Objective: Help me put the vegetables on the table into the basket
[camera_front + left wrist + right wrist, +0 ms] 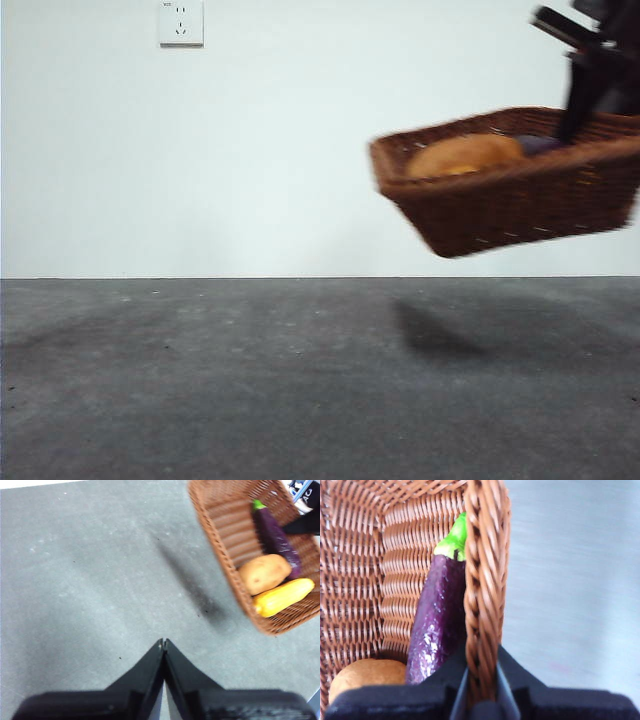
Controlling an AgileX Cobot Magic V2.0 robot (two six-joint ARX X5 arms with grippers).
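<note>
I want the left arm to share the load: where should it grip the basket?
On the braided rim of the basket along the side opposite the right gripper, coming from above with jaws straddling the wall. That rim is bare, and the potato and corn lie further in.

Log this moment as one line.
basket: lifted off table | right fingers: clamped on rim | corn, potato, eggplant: inside

Looks like a lab/test room: bare white wall (300,150) w/ one socket (181,23), plain grey table (250,380)
</note>
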